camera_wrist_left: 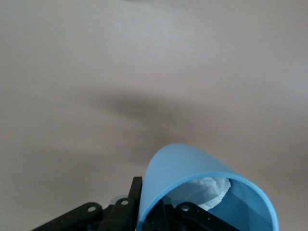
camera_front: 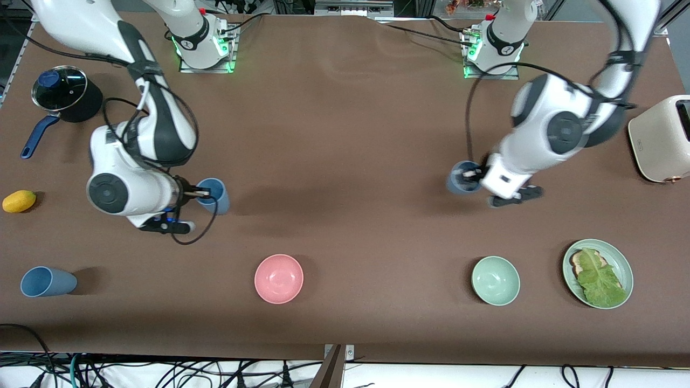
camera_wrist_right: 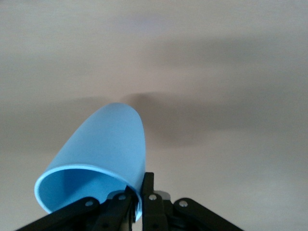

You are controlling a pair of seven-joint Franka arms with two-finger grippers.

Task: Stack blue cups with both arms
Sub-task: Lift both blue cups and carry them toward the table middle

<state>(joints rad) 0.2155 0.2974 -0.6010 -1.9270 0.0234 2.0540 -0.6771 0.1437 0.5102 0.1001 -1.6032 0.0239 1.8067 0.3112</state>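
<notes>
One blue cup (camera_front: 216,197) is held tilted in the air toward the right arm's end of the table. My right gripper (camera_front: 201,192) is shut on its rim, one finger inside and one outside; the right wrist view shows this cup (camera_wrist_right: 108,144) pinched in the gripper (camera_wrist_right: 140,193). A greyer blue cup (camera_front: 460,182) is held in the air toward the left arm's end, and my left gripper (camera_front: 472,174) is shut on its rim. In the left wrist view that cup (camera_wrist_left: 185,166) holds a white scrap (camera_wrist_left: 211,190), its wall pinched by the gripper (camera_wrist_left: 150,208). A third blue cup (camera_front: 47,281) lies on its side near the front edge.
A black pot (camera_front: 67,97) with a glass lid and blue handle and a yellow fruit (camera_front: 19,201) sit at the right arm's end. A pink bowl (camera_front: 278,278), a green bowl (camera_front: 495,280) and a green plate (camera_front: 626,265) with bread and lettuce line the front. A cream toaster (camera_front: 662,139) stands at the left arm's end.
</notes>
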